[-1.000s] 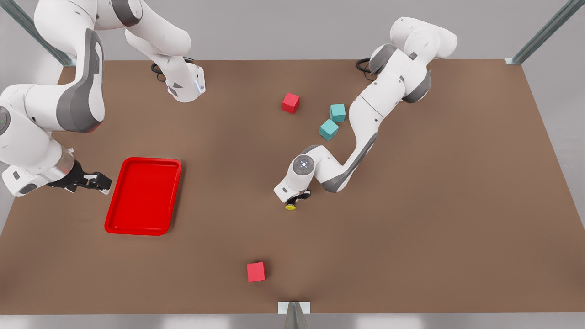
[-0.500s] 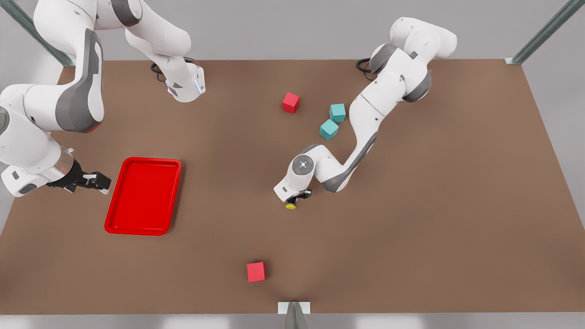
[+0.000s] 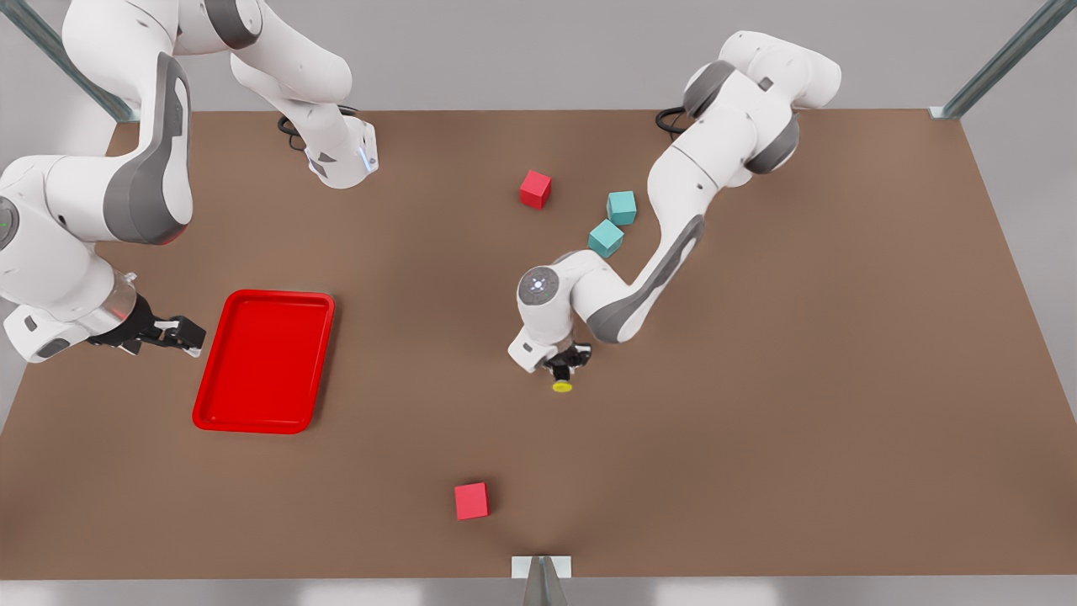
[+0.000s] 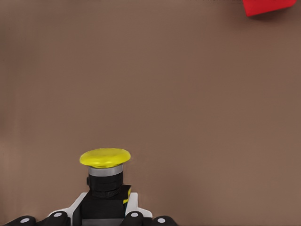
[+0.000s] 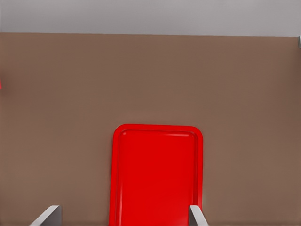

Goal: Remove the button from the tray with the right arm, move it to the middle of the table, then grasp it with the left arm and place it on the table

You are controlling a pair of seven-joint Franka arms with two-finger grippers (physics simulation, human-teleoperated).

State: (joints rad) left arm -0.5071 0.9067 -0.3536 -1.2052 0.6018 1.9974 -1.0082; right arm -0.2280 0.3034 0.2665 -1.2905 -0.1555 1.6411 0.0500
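The button, a yellow cap on a black base, is held near the middle of the brown table by my left gripper. In the left wrist view the fingers are shut on the black base and the button's yellow cap sticks out past them. The red tray lies at the front view's left with nothing in it. My right gripper hangs open just outside the tray's left rim. In the right wrist view its fingertips stand wide apart before the tray.
A red cube and two teal cubes sit at the back, close to the left arm's links. Another red cube lies near the front edge and appears as a red corner in the left wrist view.
The left arm has swung its wrist, carrying the button slightly toward the front view's right and nearer the front edge. The right arm has barely moved.
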